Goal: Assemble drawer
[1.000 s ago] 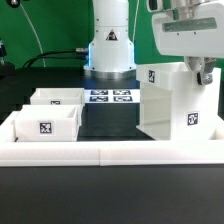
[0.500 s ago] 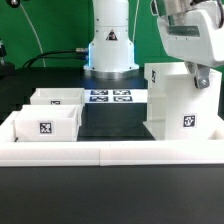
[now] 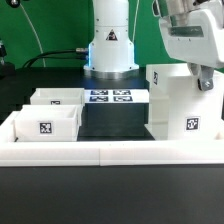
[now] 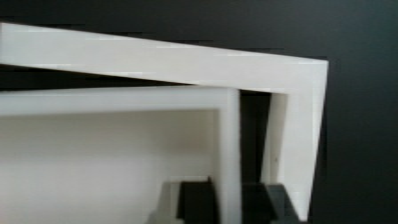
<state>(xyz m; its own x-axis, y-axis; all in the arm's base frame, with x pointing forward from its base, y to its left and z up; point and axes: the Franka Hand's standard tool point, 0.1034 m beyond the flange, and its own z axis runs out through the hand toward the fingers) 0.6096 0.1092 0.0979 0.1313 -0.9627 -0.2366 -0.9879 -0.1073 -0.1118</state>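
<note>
The drawer's tall white open-fronted housing (image 3: 175,105) stands at the exterior view's right, with a tag low on its front. My gripper (image 3: 205,80) is at its top right corner, shut on one wall. In the wrist view the dark fingers (image 4: 192,205) sit on either side of a thin white wall of the housing (image 4: 178,60), and my gripper (image 4: 237,205) clamps it. Two small open-top white trays (image 3: 45,122) (image 3: 55,97) with tags sit at the exterior view's left, apart from the housing.
The marker board (image 3: 110,96) lies flat in front of the arm's white base (image 3: 110,50). Low white rails (image 3: 110,150) edge the black table at the front and the left side.
The housing has turned and shifted slightly toward the exterior view's right with my gripper on it; its front tag now sits lower and further right. The trays have not moved.
</note>
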